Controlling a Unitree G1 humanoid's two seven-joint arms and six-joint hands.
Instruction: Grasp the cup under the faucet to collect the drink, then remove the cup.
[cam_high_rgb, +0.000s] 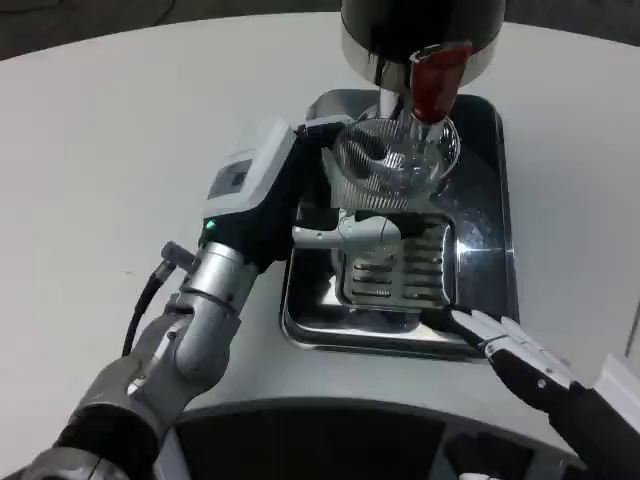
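A clear ribbed plastic cup (395, 160) stands under the dispenser's faucet, whose red tap handle (437, 78) sits just above the cup's rim. My left hand (300, 195) reaches in from the left and grips the cup, fingers wrapped around its side and base. The cup is held over the slotted drip grate (395, 275) of the silver tray (490, 250). My right hand (525, 365) lies at the tray's front right corner, fingers stretched out and holding nothing.
The dark round dispenser body (420, 25) rises at the top centre, behind the tray. White table (110, 150) spreads to the left and right. The table's curved front edge runs just below the tray.
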